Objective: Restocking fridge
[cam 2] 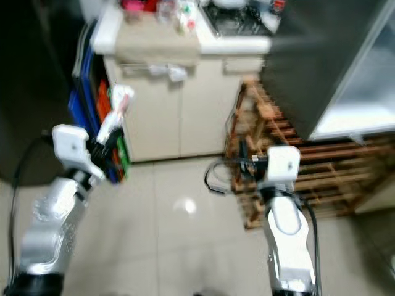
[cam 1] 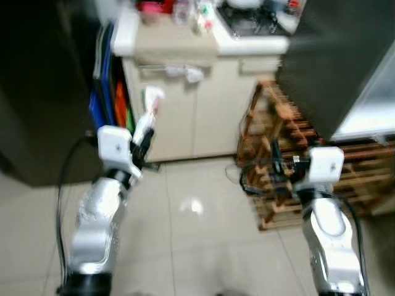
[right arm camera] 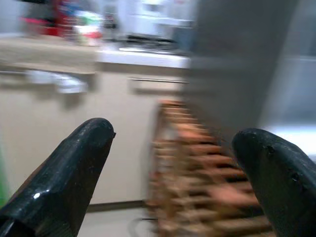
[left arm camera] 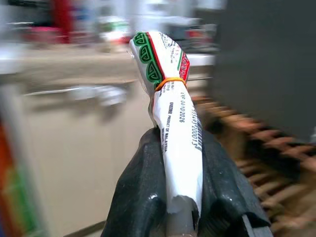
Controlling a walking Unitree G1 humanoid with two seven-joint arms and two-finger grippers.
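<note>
Left gripper point(left arm camera: 170, 197) clenched on a rubber-banded white food packet point(left arm camera: 173, 113); right gripper point(right arm camera: 173, 177) released, facing wooden rack point(cam 1: 290, 166).

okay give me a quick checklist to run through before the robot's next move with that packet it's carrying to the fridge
1. Packet clamped in the left tool: ok, fingers press both its sides.
2. Packet upright and sealed: ok, an orange band ties its neck.
3. Right tool free for the door: ok, open and empty.
4. Wooden rack clear of the right arm: cannot tell, it sits close.
5. Fridge door open: cannot tell, views are blurred.
</note>
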